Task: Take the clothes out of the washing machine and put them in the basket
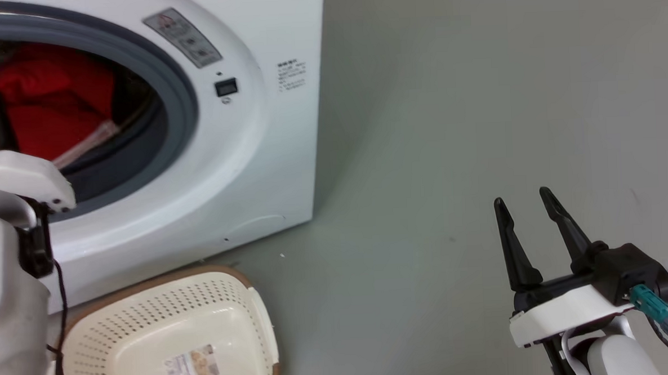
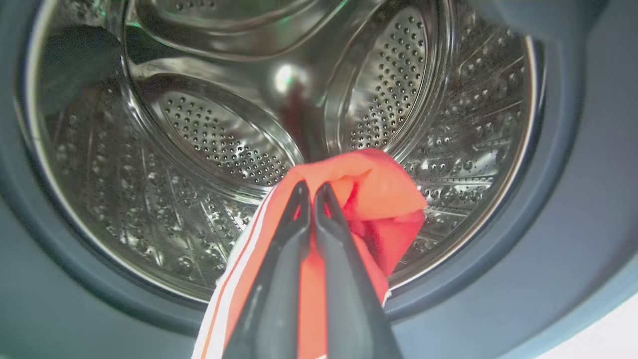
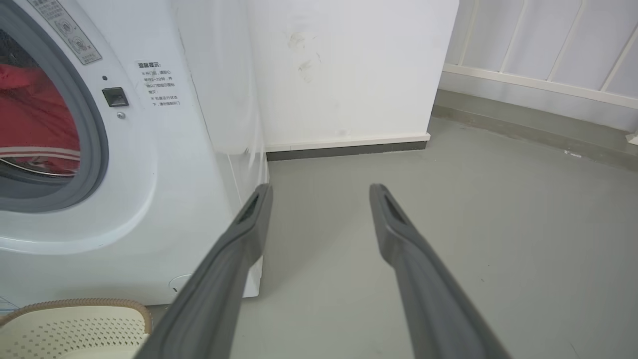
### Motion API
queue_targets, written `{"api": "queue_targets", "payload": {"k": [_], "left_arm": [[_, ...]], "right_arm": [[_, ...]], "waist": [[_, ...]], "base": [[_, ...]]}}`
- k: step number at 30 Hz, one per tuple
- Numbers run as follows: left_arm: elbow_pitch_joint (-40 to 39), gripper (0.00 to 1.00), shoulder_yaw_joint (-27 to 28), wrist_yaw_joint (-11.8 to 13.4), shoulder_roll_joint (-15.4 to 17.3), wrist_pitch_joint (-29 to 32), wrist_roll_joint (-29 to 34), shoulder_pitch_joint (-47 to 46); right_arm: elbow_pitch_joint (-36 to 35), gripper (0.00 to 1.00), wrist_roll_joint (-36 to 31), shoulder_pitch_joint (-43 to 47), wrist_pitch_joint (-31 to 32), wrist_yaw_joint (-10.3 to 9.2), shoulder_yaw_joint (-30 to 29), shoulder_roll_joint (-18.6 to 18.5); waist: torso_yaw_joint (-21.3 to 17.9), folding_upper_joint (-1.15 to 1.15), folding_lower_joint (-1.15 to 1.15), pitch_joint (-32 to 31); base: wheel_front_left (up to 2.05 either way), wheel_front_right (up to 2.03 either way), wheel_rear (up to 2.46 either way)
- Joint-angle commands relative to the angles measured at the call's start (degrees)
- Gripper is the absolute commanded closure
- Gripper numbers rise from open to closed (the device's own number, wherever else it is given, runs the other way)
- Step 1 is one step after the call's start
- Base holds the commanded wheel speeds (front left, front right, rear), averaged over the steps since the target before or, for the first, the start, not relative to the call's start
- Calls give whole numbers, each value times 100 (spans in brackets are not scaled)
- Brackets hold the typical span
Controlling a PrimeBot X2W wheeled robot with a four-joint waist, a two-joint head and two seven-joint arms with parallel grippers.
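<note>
Left gripper (image 2: 311,187): fingers pressed together, clamped on the clothes (image 2: 384,194). The tips sit in the mouth of the washing machine (image 1: 265,156), inside the ring of the grey door seal (image 1: 183,98), with the steel drum (image 2: 219,139) behind them.

Cloth vs jaws, left wrist view:
- red fabric pinched in the slit between the two fingers, visible along the whole gap
- a red fold bulges over the tips and to their right
- white panel with thin red stripes hangs down the left side of the left finger
- the held part is lifted clear of the drum wall

Head view: the rest of the red garment lies inside the washing machine, low in the door opening, with a pale striped band draped toward the seal's lower lip.

Right gripper (image 1: 529,198): fingers spread, nothing between them. It hangs over the grey floor (image 1: 450,148), well off to the side of the washing machine, past its front corner.

Basket (image 1: 148,319): on the floor just in front of the washing machine's base, below the door opening, paper label showing on its bottom. Can't tell if its brown rim touches the machine.
</note>
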Motion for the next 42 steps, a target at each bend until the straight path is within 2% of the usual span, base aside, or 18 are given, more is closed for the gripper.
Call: {"api": "queue_targets", "payload": {"k": [1, 2, 3, 8, 16, 22, 26, 32, 42], "left_arm": [[-64, 100, -4, 20, -21, 9, -27, 104], [-226, 100, -26, 40, -51, 80, -35, 223], [-779, 100, -71, 137, -118, 295, -57, 537], [-1945, 100, -124, 347, -184, 754, -112, 1089], [-3939, 100, -136, 844, -263, 1351, -117, 2245], [-4884, 100, -197, 1185, -439, 1496, -118, 3182], [-4988, 100, -291, 1281, -602, 1466, -193, 3675], [-4455, 100, -475, 1238, -895, 1243, -329, 3997], [-2805, 100, -740, 840, -1395, 483, -508, 3354]], "right_arm": [[-35, 0, -55, 67, 3, -4, -8, -2], [-66, 0, -58, 110, 42, -4, -34, -3], [-150, 0, -80, 223, 119, -4, -102, -3], [-277, 0, -92, 367, 229, -5, -210, -2], [-433, 0, -131, 530, 330, -4, -341, -1], [-533, 0, -203, 598, 407, -4, -415, -1], [-620, 0, -247, 600, 463, -4, -429, -1], [-733, 0, -308, 425, 505, -4, -367, -1], [-861, 0, -331, 82, 487, -4, -272, -1]], "waist": [[234, 0, 0, -269], [276, 0, 0, -328], [391, 0, 0, -480], [566, 0, 0, -652], [916, 0, 0, -880], [1233, 0, 0, -917], [1437, 0, 0, -838], [1560, 0, 0, -566], [1338, 0, 0, 325]], "base": [[0, 0, 0], [0, 0, 0], [0, 0, 0], [0, 0, 0], [0, 0, 0], [0, 0, 0], [0, 0, 0], [0, 0, 0], [0, 0, 0]]}}
